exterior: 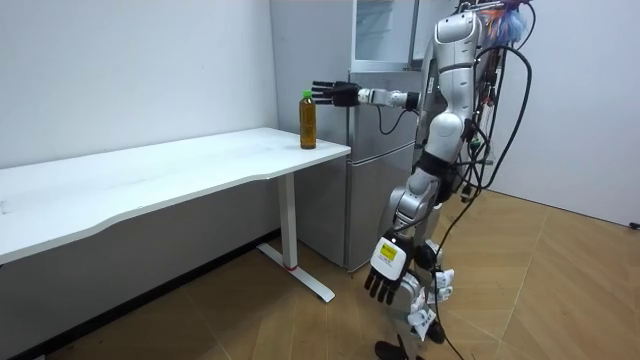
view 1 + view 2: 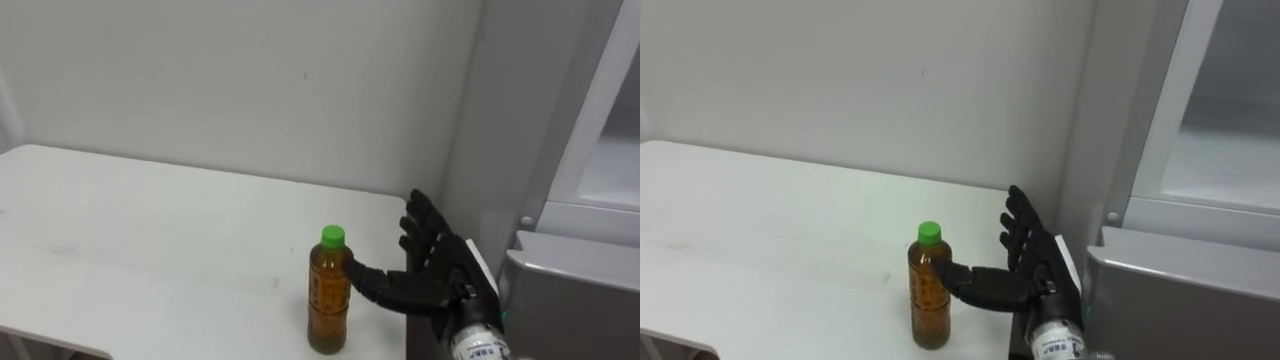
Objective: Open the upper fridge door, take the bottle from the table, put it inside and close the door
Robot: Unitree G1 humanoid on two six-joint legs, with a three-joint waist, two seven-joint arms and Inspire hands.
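Observation:
A bottle (image 2: 329, 295) of amber liquid with a green cap stands upright near the right end of the white table (image 2: 150, 230). My right hand (image 2: 435, 270) is just to its right at the same height. The fingers are straight and spread, and the thumb stretches toward the bottle's side, at or very near its surface. Nothing is in the hand. In the room view the bottle (image 1: 308, 120) stands at the table's corner nearest the fridge, with my right hand (image 1: 335, 94) held out beside its top. My left hand (image 1: 385, 268) hangs low at my side, fingers relaxed.
A grey fridge (image 2: 570, 300) stands directly right of the table, close to my right forearm. Its upper compartment (image 1: 385, 30) appears open, with a pale door frame (image 2: 600, 110) angled at the upper right. A plain wall runs behind the table.

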